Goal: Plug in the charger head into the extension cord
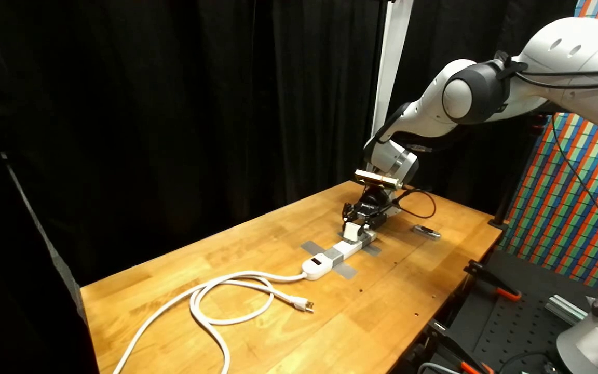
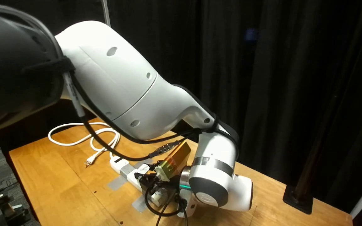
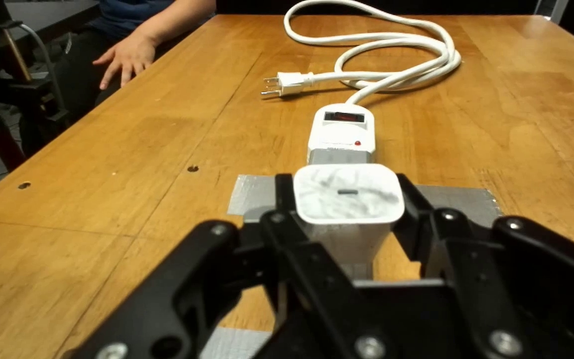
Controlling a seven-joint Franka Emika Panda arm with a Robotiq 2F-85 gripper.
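Note:
The charger head (image 3: 349,194), a white block with a narrow slot in its face, sits between the two fingers of my gripper (image 3: 348,193), which press on its sides. In an exterior view, the same charger head (image 1: 352,231) is over the far part of the extension cord (image 1: 317,266), a white bar taped to the table. Its underside appears at or just above the bar; whether its prongs are in a socket is hidden. The bar's switch end (image 3: 342,130) points away from me in the wrist view. My arm covers part of the bar in an exterior view.
Grey tape strips (image 1: 345,270) cross the bar. Its white cable (image 1: 231,278) loops over the wooden table, ending in a loose plug (image 1: 300,303). A small grey item (image 1: 426,232) lies beside the gripper. Clamps (image 1: 492,280) line the table edge. A person's hand (image 3: 130,59) is beside the table.

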